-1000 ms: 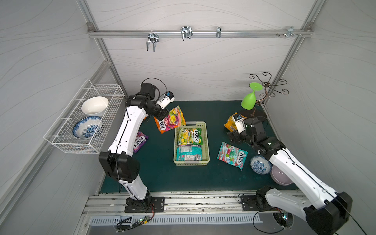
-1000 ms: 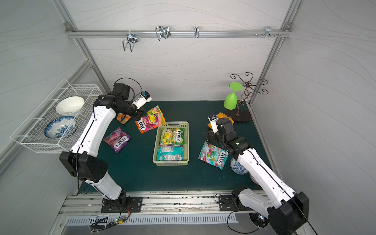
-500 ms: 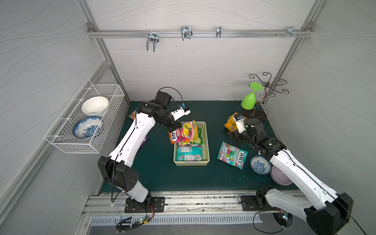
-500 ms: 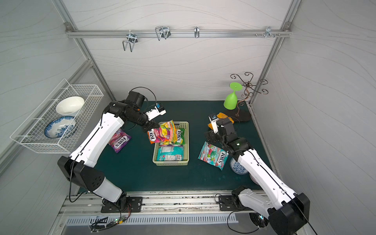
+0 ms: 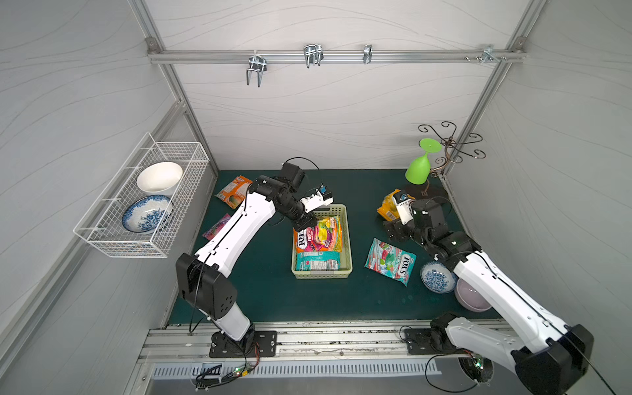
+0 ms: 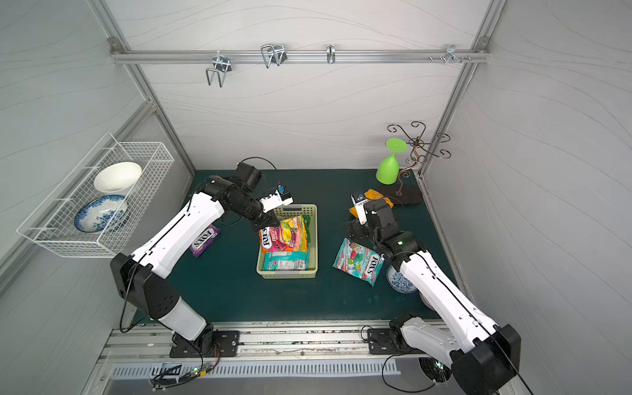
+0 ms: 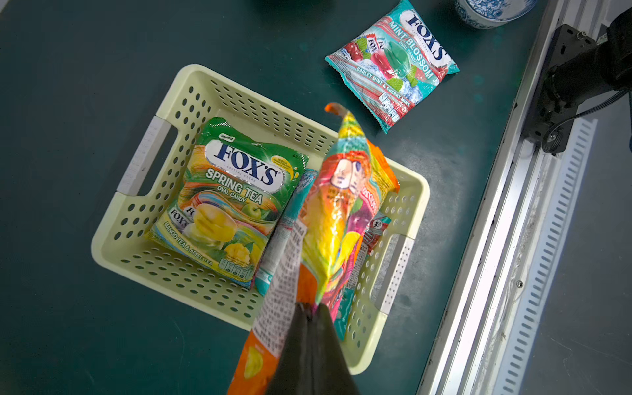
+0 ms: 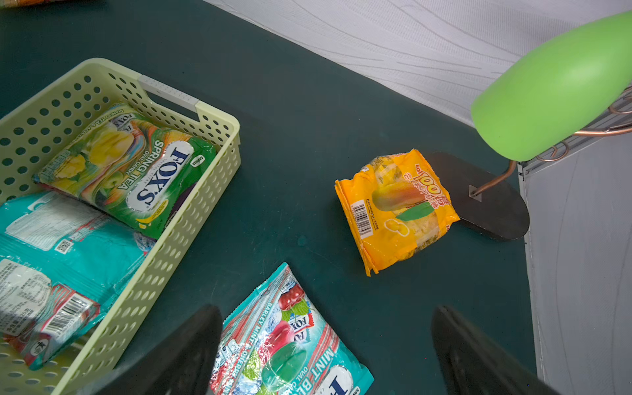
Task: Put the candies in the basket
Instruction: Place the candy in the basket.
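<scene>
Left gripper (image 7: 309, 309) is clamping a bag (image 5: 319, 236) above the basket (image 7: 136, 219); right gripper (image 8: 325, 313) is hanging wide open, empty.

Glossy candies (image 5: 390, 261) in, beside pale basket (image 5: 321, 274)

A white wire basket (image 5: 184, 205) on the left wall holds a white bowl (image 5: 159, 178) and a blue-patterned bowl (image 5: 147, 213). Far right, a green cup (image 5: 418, 170) hangs on a scrolled stand (image 5: 451, 143). Nearer, a small blue dish (image 5: 437, 277) sits just beside a lilac bowl (image 5: 471, 299).

Bright, even light, soft shadows, sharp focus (wide-angle curvature at edges)
</scene>
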`<move>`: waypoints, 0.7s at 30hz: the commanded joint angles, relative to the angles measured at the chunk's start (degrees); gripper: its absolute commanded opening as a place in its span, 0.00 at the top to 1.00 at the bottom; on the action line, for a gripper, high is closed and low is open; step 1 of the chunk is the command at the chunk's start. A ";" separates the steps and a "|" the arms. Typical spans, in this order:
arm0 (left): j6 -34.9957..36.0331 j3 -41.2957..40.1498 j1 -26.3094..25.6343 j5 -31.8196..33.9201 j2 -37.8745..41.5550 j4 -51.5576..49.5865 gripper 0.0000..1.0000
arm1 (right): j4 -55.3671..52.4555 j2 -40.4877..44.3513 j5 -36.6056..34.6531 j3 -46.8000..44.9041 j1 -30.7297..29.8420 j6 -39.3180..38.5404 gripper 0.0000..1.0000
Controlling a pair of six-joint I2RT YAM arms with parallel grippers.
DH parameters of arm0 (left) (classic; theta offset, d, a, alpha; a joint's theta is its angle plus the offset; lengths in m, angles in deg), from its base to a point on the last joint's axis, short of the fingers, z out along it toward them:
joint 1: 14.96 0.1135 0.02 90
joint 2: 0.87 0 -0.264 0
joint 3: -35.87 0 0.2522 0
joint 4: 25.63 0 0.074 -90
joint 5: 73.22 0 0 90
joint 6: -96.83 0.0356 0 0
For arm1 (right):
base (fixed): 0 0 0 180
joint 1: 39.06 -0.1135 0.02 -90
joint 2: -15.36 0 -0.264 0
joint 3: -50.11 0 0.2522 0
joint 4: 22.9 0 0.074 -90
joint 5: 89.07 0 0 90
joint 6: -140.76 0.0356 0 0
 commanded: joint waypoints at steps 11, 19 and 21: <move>-2.66 -6.11 -2.94 -1.65 -1.02 2.18 1.00 | 1.26 0.41 0.17 -0.06 -0.12 -0.13 0.01; -6.11 -10.71 -3.57 -1.77 0.67 4.52 1.00 | 1.09 0.51 0.10 0.00 -0.05 -0.06 0.01; -6.45 -11.82 -4.01 -2.53 0.74 4.77 1.00 | 1.02 0.48 0.14 0.02 -0.09 0.31 0.01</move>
